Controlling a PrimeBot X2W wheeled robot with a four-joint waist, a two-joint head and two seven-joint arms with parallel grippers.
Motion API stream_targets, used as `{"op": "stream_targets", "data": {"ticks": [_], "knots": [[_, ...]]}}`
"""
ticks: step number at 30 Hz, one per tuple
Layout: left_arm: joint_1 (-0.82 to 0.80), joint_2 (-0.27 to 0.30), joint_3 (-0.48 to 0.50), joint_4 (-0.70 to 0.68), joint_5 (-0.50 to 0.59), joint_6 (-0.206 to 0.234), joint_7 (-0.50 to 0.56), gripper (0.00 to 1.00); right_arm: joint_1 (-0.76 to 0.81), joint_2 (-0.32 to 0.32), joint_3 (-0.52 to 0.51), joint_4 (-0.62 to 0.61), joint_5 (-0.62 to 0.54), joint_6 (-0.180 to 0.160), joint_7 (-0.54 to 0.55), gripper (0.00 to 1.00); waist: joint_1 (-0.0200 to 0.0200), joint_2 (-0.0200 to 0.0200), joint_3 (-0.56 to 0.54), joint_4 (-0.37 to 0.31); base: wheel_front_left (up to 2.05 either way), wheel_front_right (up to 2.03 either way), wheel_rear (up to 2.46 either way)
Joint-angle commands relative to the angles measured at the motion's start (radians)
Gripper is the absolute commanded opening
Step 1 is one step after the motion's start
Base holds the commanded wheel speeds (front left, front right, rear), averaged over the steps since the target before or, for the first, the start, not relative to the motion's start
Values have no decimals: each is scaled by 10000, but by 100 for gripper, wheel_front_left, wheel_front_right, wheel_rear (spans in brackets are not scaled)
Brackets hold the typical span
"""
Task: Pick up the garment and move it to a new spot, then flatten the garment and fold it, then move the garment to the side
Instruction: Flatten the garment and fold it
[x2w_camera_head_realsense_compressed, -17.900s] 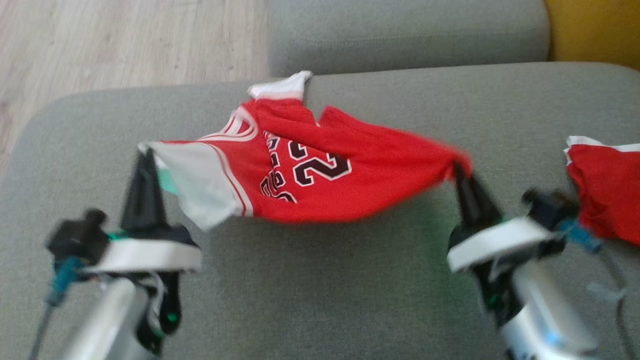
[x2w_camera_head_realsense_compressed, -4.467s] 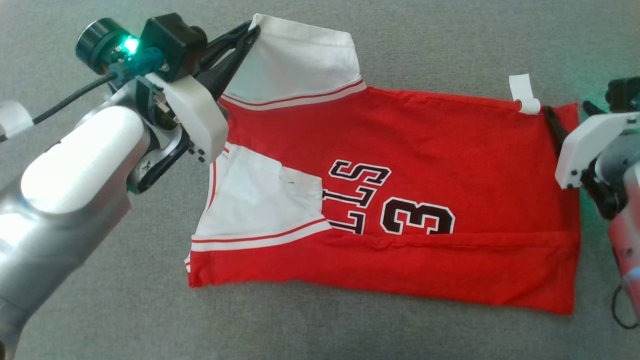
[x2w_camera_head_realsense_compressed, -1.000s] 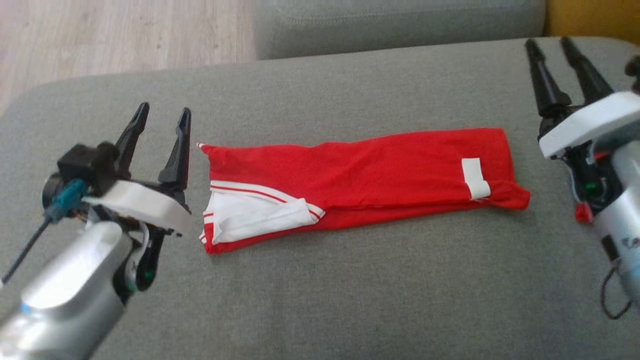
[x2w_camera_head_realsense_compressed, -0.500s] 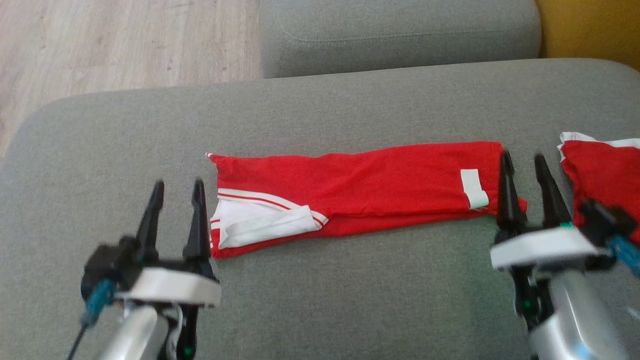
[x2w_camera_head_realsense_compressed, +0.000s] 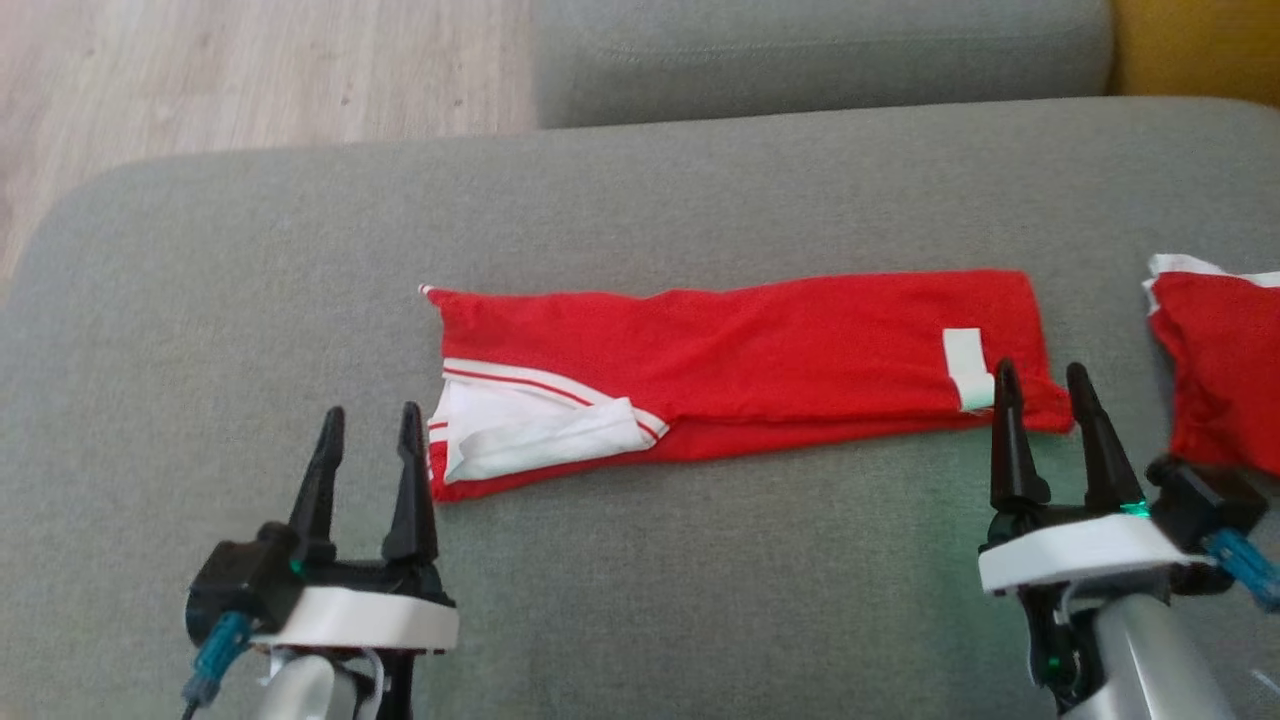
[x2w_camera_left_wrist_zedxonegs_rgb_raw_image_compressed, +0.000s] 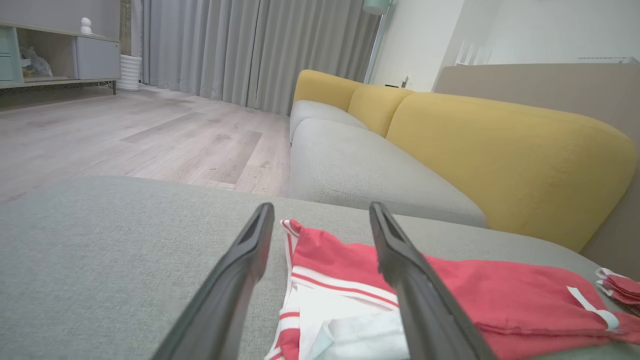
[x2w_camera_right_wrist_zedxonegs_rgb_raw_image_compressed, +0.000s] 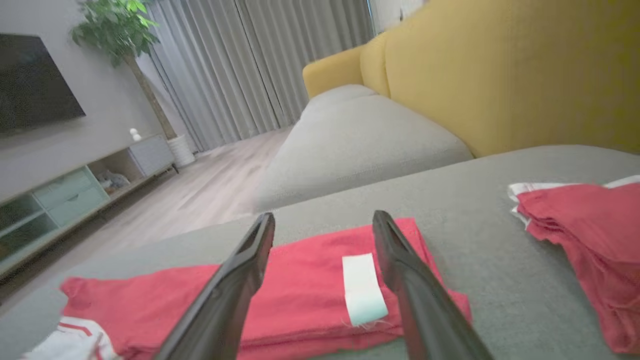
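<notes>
A red shirt (x2w_camera_head_realsense_compressed: 740, 370), folded into a long narrow strip, lies flat on a grey sofa cushion (x2w_camera_head_realsense_compressed: 650, 190) just ahead of the robot's two grippers. The left gripper (x2w_camera_head_realsense_compressed: 370, 410) hovers above the cushion with its fingers spread and nothing between them. The strip's nearer end, where a white sleeve (x2w_camera_head_realsense_compressed: 530, 435) edged in red stripes is tucked, sits just off its right fingertip. From the left wrist that end shows in the gap between the fingers and beyond the right one. The right gripper (x2w_camera_head_realsense_compressed: 1039, 368), likewise spread and holding nothing, points at the strip's other end, its fingertips at the corner of the cloth; whether they touch it cannot be told. A white tag (x2w_camera_head_realsense_compressed: 968, 368) lies on the shirt close by its left finger, and from the right wrist the tag shows between the two fingers. A second red cloth (x2w_camera_head_realsense_compressed: 1225, 385) rests on the cushion to the right of the right gripper, apart from the strip. Beyond both grippers stand a yellow backrest (x2w_camera_left_wrist_zedxonegs_rgb_raw_image_compressed: 500, 150) and a wooden floor (x2w_camera_head_realsense_compressed: 250, 70)
</notes>
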Motion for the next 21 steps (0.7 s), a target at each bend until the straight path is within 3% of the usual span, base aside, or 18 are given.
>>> {"op": "stream_targets", "data": {"ticks": [1, 8, 15, 21], "knots": [[-526, -36, 420, -195, 195, -142, -62, 100, -627, -30, 172, -47, -188, -7, -106, 100, 0, -1, 175, 147, 0, 0, 0], [-1045, -404, 611, -104, 769, -562, -62, 100, -2042, -29, -1074, 1835, -1403, -7, 390, 100, 0, -1, 869, 504, 0, 0, 0], [-1406, -566, 524, 105, 1109, -784, -62, 100, -3429, -28, -3561, 4503, -2694, -7, 848, 100, 0, -1, 1271, 920, 0, 0, 0], [-1566, -612, 577, 143, 1152, -854, -62, 100, -3957, -28, -4321, 6193, -3337, -7, 1123, 100, 0, -1, 1359, 1070, 0, 0, 0]]}}
